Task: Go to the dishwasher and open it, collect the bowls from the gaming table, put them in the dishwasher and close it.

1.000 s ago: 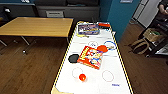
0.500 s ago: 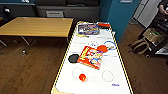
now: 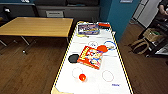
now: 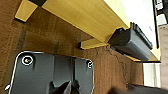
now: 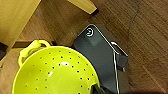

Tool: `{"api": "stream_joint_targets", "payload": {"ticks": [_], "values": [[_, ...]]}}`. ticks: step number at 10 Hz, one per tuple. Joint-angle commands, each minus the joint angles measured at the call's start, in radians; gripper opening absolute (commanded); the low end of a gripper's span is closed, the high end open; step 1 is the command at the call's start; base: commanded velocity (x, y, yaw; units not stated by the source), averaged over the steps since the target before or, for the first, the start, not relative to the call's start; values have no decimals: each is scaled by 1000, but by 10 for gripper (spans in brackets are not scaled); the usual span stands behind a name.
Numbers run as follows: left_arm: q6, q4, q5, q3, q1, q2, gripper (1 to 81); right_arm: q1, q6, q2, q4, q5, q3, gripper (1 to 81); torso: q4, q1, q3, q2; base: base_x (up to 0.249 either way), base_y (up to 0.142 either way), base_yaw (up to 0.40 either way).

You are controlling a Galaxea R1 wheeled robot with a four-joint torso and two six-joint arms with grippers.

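The gaming table [image 3: 116, 63], white-topped with yellow edges, stretches away from me in the head view. On it lie a red game box [image 3: 90, 57], a purple box [image 3: 88, 28], a flat black round thing [image 3: 73, 58], a red round thing [image 3: 102, 48], a blue ring [image 3: 110, 45] and an orange ball [image 3: 82, 77]. In the right wrist view a yellow-green perforated bowl [image 5: 55, 75] with a loop handle hangs above the floor beside the table's yellow leg [image 5: 82, 6]; my right gripper holds its rim. The left wrist view shows the table's yellow underside [image 4: 82, 20]. The dishwasher is out of view.
A wooden table [image 3: 37, 26] stands to the left of the gaming table, with a strip of wood floor between them. A teal wall corner [image 3: 120, 15] rises at the far right. Bags and a basket [image 3: 147, 37] sit on the floor at the right, near a person [image 3: 163, 7].
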Motion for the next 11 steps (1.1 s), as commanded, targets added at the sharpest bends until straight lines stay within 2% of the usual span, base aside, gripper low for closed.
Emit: {"api": "stream_joint_targets", "payload": {"ticks": [1, 2, 3, 4, 6, 8, 9, 11], "values": [[-197, 0, 37, 193, -194, -140, 811, -4, 9, 6, -100, -30, -60, 10, 0, 0, 0, 0, 0, 0, 0], [-233, -29, 50, 217, -246, -151, 811, -2, 10, 18, -103, -33, -68, 10, 0, 0, 0, 0, 0, 0, 0], [-236, -62, 78, 250, -308, -168, 811, 2, 10, 21, -103, -33, -71, 10, 0, 0, 0, 0, 0, 0, 0], [-236, -88, 130, 274, -377, -186, 811, 7, 10, 21, -103, -36, -67, 10, 0, 0, 0, 0, 0, 0, 0], [-237, -150, 228, 268, -513, -191, 811, 14, 10, 44, -105, -50, -74, 10, 0, 0, 0, 0, 0, 0, 0], [-239, -197, 320, 259, -633, -179, 811, 28, 10, 72, -112, -94, -90, 10, 0, 0, 0, 0, 0, 0, 0], [-242, -216, 380, 241, -691, -160, 811, 36, 10, 90, -114, -121, -96, 10, 0, 0, 0, 0, 0, 0, 0], [-272, -225, 487, 178, -767, -98, 811, 47, 10, 119, -114, -173, -107, 10, 0, 0, 0, 0, 0, 0, 0]]}}
